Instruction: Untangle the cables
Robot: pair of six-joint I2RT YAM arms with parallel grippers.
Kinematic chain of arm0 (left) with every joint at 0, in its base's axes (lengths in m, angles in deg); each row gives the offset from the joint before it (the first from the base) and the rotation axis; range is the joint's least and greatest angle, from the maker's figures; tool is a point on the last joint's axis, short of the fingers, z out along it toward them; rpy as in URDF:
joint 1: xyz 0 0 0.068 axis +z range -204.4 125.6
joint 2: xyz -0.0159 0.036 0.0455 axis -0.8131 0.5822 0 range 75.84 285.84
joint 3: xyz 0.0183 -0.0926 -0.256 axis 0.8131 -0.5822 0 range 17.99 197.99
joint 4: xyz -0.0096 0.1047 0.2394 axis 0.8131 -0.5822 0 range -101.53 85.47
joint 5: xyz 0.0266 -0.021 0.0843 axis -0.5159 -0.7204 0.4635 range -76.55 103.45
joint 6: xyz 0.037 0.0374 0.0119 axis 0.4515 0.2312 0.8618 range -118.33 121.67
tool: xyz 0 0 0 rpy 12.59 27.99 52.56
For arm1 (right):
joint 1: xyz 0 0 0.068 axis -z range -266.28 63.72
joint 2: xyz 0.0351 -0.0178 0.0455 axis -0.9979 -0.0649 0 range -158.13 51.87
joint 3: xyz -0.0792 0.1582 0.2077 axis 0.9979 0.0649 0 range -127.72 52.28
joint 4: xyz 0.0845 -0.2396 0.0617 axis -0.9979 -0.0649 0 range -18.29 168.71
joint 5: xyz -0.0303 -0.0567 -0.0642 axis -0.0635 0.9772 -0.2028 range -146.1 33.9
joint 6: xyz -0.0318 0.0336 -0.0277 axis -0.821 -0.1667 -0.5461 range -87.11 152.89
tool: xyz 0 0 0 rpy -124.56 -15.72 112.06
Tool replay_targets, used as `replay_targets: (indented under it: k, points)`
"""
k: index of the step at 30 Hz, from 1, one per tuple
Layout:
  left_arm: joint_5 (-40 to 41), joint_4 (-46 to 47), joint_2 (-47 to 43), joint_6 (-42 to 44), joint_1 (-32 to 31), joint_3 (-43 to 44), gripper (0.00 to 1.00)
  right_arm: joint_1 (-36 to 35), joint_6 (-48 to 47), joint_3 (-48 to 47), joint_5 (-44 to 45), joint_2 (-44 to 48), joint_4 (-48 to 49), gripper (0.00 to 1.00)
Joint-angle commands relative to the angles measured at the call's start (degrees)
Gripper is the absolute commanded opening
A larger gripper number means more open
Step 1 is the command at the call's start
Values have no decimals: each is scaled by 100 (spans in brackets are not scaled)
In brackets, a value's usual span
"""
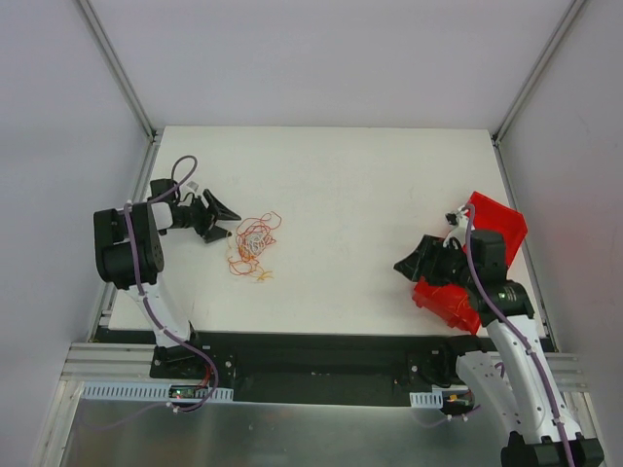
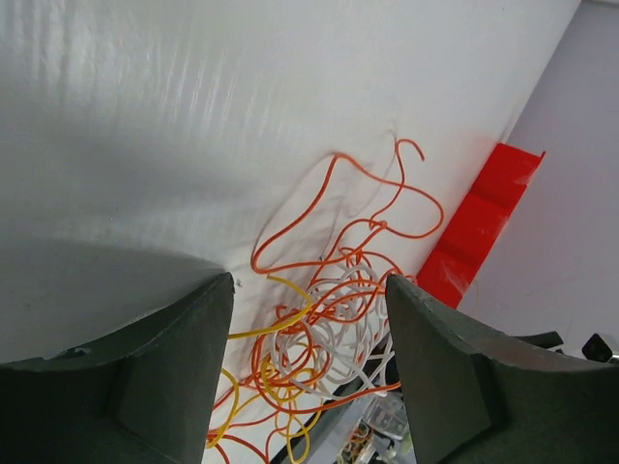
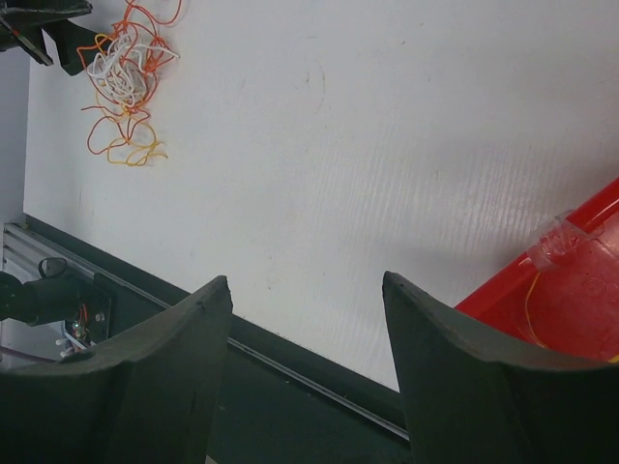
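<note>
Right gripper (image 3: 305, 280): fingers apart, nothing between them, over the worktop's (image 3: 338, 145) right part. Cables (image 3: 121, 77): one red-orange, yellow-orange and white tangle toward the worktop's left edge, left gripper (image 3: 48, 39) just beside it. Red tray (image 3: 571, 290) at the right edge, a yellow strand (image 3: 529, 300) inside.

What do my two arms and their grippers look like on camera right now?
The left arm and right arm match: white links, bulky black joints, and a thin purple cable running along each. The left gripper and right gripper each have two broad, matte dark fingers with rounded tips. No markings are legible.
</note>
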Motion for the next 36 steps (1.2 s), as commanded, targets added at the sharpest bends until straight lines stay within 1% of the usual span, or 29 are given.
replay_targets:
  k: [1,2,3,5,8,14,17,19,20,22,24,27,31,34,36]
  points:
    - [-308,19,-117,107,-46,-385,61,-45,24,56,-96,168,105,66]
    - [-352,46,-144,55,-73,-438,57,-45,24,65,-87,195,97,66]
    - [-335,55,-205,28,-73,-508,50,-36,33,91,-87,230,105,66]
    - [-256,55,-328,-25,-73,-623,42,-36,42,83,-114,247,88,66]
    - [-37,55,-521,-60,-90,-764,40,-36,33,39,-123,274,9,66]
    - [-115,46,-425,-95,-99,-790,42,-45,33,83,-87,344,-53,66]
    - [-124,46,-425,-139,-99,-843,50,-36,24,74,-87,318,-70,66]
    - [-37,46,-495,-130,-117,-869,51,-36,16,74,-79,327,-70,66]
    - [16,46,-521,-122,-125,-878,49,-45,16,74,-61,318,-70,66]
    - [104,11,-539,-122,-143,-905,41,-45,15,83,-43,283,-36,66]
    - [236,-33,-601,-122,-143,-922,29,-36,24,74,-96,187,0,66]
    - [429,-173,-767,-25,-143,-870,17,-36,24,65,-131,107,44,66]
    - [728,-332,-1189,177,-143,-834,8,-45,59,100,-96,89,96,66]
    - [790,-385,-1452,239,-143,-860,1,-98,51,109,-26,46,114,66]
    - [747,-420,-1602,248,-143,-913,0,-142,59,92,18,-7,123,65]
